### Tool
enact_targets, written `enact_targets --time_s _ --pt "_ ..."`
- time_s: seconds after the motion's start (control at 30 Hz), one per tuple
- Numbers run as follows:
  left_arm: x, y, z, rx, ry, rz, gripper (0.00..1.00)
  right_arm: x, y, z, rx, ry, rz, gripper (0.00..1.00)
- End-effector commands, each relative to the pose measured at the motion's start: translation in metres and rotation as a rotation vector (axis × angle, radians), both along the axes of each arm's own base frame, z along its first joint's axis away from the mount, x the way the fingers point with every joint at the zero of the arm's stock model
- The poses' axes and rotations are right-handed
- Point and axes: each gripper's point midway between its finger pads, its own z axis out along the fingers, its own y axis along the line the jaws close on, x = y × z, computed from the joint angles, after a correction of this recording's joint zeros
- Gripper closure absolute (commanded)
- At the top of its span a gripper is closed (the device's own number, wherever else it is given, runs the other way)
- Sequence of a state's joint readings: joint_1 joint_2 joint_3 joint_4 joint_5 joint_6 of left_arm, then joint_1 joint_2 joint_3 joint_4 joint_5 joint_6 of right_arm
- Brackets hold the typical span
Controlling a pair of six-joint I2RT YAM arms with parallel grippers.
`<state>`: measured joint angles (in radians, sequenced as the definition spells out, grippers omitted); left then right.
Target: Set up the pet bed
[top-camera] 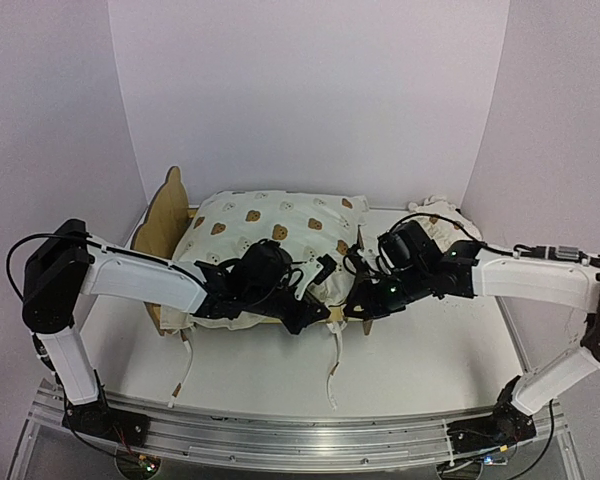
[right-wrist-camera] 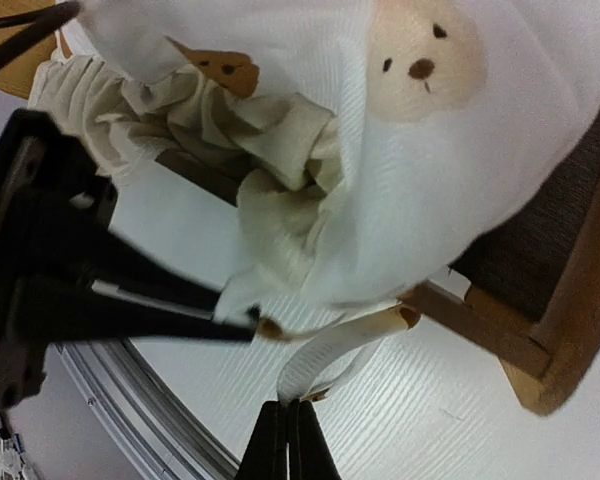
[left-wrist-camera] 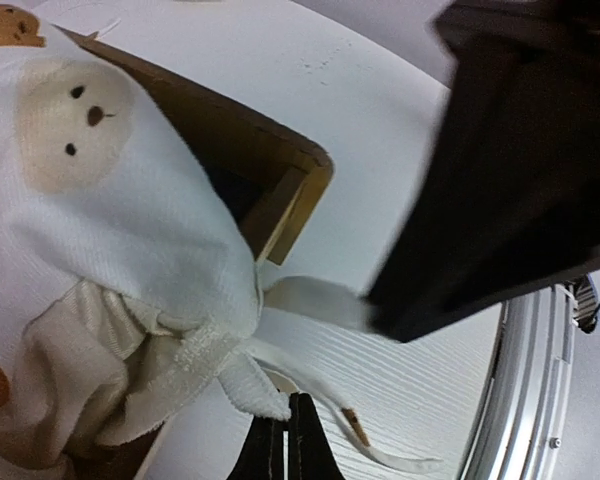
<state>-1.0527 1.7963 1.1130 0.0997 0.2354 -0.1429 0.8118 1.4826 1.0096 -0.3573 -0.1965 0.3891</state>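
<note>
Pet bed [top-camera: 165,222] standing mid-table [top-camera: 420,350], headboard to the left. Almost wholly covered by the bear-print cushion [top-camera: 270,235], which is puffed up and overhanging the near rail.

Left gripper [left-wrist-camera: 288,445] fully closed by the near corner away from the headboard, tips touching a tie string at the cushion's corner. Hold not confirmed.

Right gripper [right-wrist-camera: 288,445] likewise closed at the same corner, with a looped tie string [right-wrist-camera: 330,355] meeting its tips. Pinch probable, not certain.

Small pillow [top-camera: 442,212] lying apart at far right.

Step in hand judged to be tying the cushion to the frame. Next move calls for knotting the tie strings at that corner without dragging the light frame, and keeping the two arms, now close together, clear of each other.
</note>
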Motion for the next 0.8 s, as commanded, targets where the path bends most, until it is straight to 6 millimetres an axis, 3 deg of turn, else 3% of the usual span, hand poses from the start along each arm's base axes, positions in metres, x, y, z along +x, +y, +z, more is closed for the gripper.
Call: enact_targets --time_s 0.0,0.23,0.33,0.47,0.6,0.77 --pt "-0.019 -0.01 0.047 -0.102 0.005 -0.126 1.0 0.003 0.041 0.008 0.143 0.04 0.144 1.0" --pt "-0.024 -0.009 0.046 -0.1 0.002 -0.159 1.0 0.013 0.057 -0.005 0.233 0.061 0.133 1.0" --pt "-0.024 -0.008 0.044 -0.089 -0.027 -0.171 0.99 0.013 0.059 -0.022 0.221 0.105 0.122 1.0" --pt "-0.026 -0.004 0.039 -0.054 -0.138 -0.241 0.83 0.013 0.056 -0.044 0.189 0.134 0.096 1.0" --pt "-0.03 0.014 0.017 0.048 -0.258 -0.317 0.69 0.014 0.056 -0.051 0.181 0.146 0.089 1.0" --pt "-0.041 0.04 0.0 0.154 -0.392 -0.437 0.64 0.015 0.054 -0.056 0.17 0.149 0.078 1.0"
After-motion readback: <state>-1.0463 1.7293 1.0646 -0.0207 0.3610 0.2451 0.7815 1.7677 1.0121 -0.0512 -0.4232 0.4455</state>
